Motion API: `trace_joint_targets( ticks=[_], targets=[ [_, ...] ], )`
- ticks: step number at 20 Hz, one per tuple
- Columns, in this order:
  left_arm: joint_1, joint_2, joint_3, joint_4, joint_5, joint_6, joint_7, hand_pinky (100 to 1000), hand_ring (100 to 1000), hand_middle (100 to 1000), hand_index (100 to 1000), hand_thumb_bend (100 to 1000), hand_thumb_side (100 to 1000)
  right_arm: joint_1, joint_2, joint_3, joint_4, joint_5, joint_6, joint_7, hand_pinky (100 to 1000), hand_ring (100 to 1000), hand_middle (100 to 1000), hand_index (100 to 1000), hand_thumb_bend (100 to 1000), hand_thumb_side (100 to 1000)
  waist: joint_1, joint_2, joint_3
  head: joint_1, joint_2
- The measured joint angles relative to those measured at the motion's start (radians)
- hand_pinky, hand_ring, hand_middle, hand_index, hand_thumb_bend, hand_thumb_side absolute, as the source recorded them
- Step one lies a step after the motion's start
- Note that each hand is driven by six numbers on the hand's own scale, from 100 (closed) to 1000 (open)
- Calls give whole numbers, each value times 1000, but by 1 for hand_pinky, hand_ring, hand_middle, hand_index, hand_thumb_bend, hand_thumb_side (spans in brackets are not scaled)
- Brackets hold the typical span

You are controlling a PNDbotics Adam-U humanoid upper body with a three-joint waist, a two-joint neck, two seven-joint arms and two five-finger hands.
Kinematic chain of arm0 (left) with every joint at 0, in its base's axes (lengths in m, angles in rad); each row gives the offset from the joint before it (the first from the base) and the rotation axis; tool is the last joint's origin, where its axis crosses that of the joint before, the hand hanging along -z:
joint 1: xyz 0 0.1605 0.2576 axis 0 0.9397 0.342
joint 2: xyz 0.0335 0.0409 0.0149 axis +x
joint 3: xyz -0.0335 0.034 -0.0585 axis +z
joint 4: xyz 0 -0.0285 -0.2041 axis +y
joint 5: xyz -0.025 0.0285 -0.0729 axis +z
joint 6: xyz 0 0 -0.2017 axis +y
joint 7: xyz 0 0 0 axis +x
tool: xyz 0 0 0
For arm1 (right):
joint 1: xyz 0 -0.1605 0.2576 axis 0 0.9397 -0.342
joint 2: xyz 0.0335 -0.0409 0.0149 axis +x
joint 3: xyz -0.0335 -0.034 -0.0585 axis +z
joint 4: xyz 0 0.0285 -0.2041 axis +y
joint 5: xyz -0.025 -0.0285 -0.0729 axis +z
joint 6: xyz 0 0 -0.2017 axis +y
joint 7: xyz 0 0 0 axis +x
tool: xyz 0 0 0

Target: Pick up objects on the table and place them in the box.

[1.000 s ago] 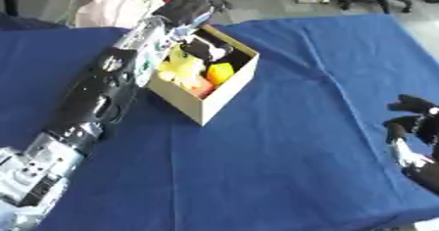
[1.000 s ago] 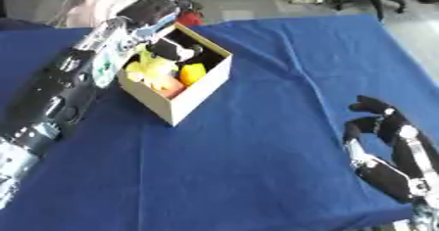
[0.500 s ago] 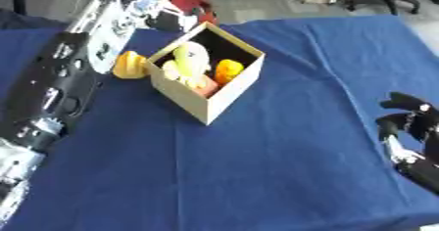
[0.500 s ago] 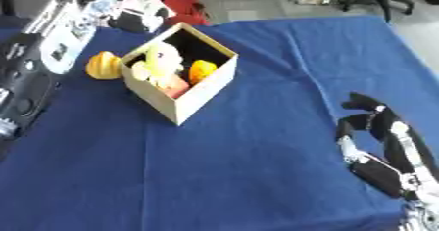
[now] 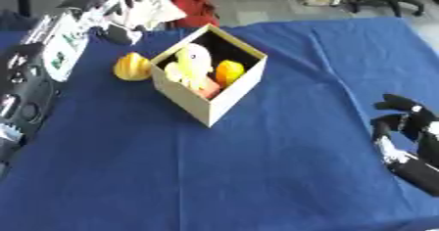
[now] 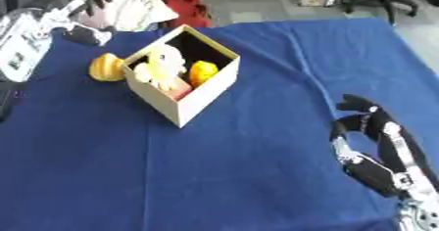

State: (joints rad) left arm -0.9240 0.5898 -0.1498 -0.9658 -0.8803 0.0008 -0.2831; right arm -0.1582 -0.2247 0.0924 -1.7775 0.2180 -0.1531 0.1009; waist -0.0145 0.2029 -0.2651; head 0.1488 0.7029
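— Where is the left hand (image 5: 116, 10) compared with a second ago?

— Then it hung over the open cardboard box (image 5: 208, 108), arm stretched across the near-left of it. Now it sits at the far-left corner of the blue tablecloth (image 5: 257, 176), well clear of the box, by some pale cloth and a red thing off the table's far edge. It is blurred, so I cannot tell whether the fingers are apart or together.

— And the box?

— In the same spot, open, corner toward the camera. Inside lie a pale yellow plush toy (image 5: 193, 63), an orange round object (image 5: 229, 72) beside it and something reddish (image 5: 210, 90) low against the near wall.

— Anything left outside?

— A yellow-orange rounded object (image 5: 130, 67) lies on the cloth just beside the box's left wall. A second ago the arm hid that spot.

— The right hand (image 6: 364, 127)?

— Unchanged: idle at the lower right, fingers curled inward, holding nothing.
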Motion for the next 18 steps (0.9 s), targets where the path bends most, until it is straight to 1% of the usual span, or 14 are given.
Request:
trace_joint_targets(
  ticks=[2,10,17,18],
  targets=[
    [0,-1,4,31,-17,-10,-18,755,623,685,840,311,232,0,0,0,2,0,0,0,698,673,751,881,100,311,0,0,0,-1,0],
    [17,-29,13,121,-85,-32,-48,750,618,682,837,335,129,1,0,0,5,-1,0,-1,698,674,751,881,100,312,0,0,-2,-1,0],
    [26,-40,13,145,-112,-45,-63,741,595,662,816,329,125,1,0,0,8,-1,0,-1,698,675,751,881,100,313,0,0,-2,-2,0],
    [26,-42,14,146,-113,-47,-65,732,571,628,791,313,126,1,0,0,8,-1,0,-1,698,675,751,881,100,312,0,0,-2,-2,0]
  ],
)
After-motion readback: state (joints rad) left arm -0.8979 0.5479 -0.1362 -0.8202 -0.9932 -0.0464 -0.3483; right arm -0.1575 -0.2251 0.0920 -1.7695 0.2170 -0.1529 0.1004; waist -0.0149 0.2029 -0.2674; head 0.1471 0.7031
